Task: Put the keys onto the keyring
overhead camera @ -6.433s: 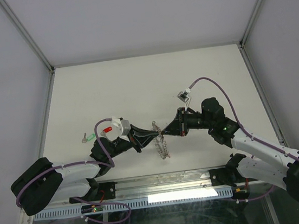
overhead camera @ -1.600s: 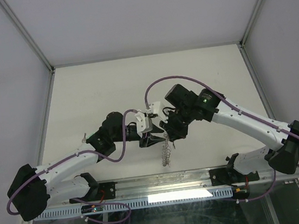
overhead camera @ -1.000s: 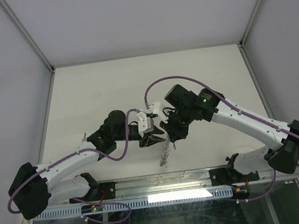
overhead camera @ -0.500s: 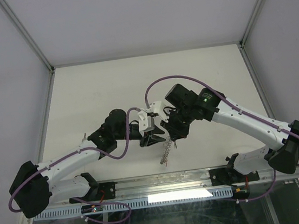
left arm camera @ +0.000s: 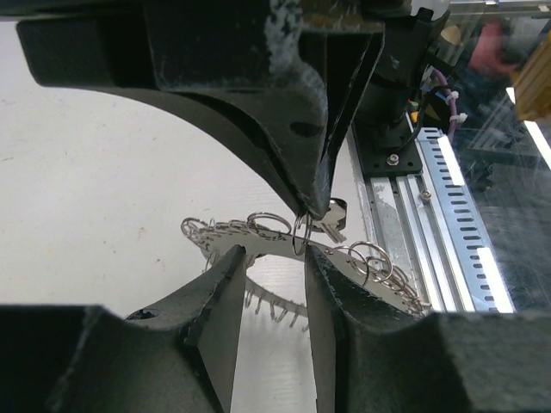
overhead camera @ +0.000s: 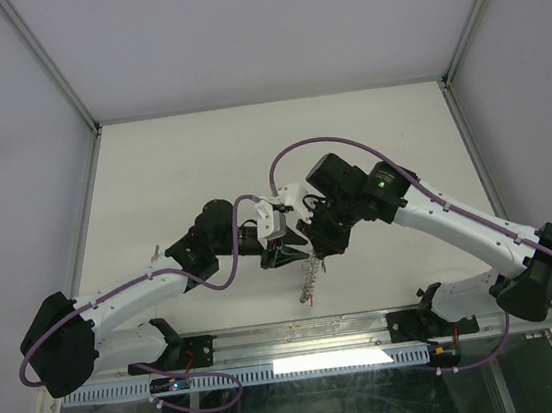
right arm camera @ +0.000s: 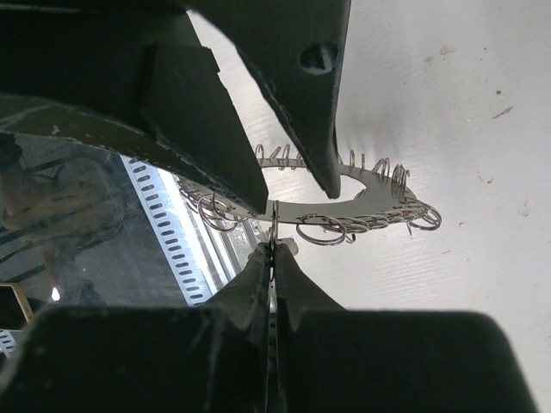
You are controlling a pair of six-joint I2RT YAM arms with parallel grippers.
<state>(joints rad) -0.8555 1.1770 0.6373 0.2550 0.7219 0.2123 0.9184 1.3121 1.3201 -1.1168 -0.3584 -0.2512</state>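
Left fingers (left arm camera: 215,292) closing on keyring (left arm camera: 258,244), right fingers (right arm camera: 247,288) pinch small loop (right arm camera: 272,217) — key (left arm camera: 333,220) beside

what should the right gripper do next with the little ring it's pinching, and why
Probably twist the little ring onto the rim of the keyring: the right gripper is shut on it right at that rim, and the left gripper is closing on the keyring.

Lab, white enclosure (overhead camera: 254,28), aluminium rail (overhead camera: 312,338)
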